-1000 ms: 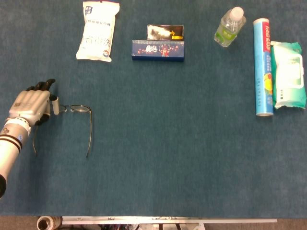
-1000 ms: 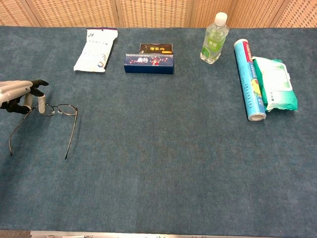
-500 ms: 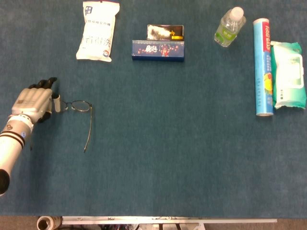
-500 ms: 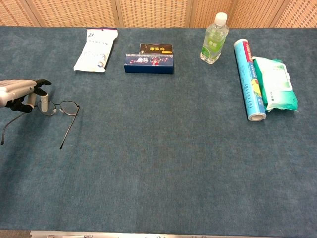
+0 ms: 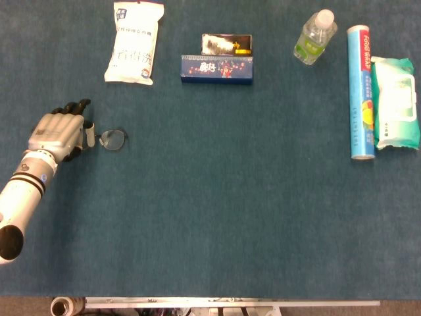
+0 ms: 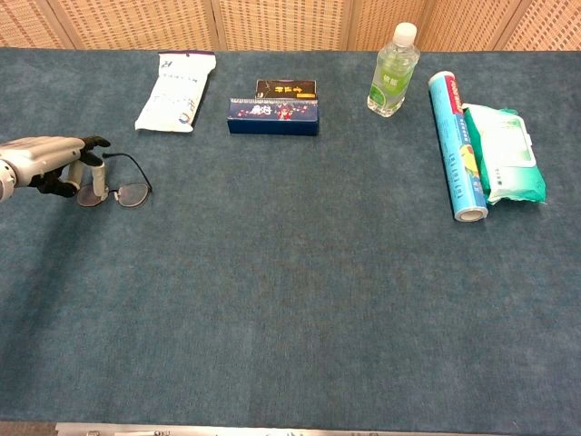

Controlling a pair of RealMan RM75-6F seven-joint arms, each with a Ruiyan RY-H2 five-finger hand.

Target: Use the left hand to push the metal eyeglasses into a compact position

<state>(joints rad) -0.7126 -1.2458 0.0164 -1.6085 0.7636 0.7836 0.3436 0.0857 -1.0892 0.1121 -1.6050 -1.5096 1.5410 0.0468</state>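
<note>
The left hand [image 5: 60, 135] covers one lens of the eyeglasses [image 5: 113, 139] in the head view. In the chest view, the left edge cuts off its wrist. The package print is too small to read.

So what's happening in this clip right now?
The left hand is at the metal eyeglasses on the table's left side, its fingers at their left end. In the chest view one temple arm arcs above the lenses rather than trailing out toward the front edge. The right hand is not in view. The items along the back are untouched.
</note>
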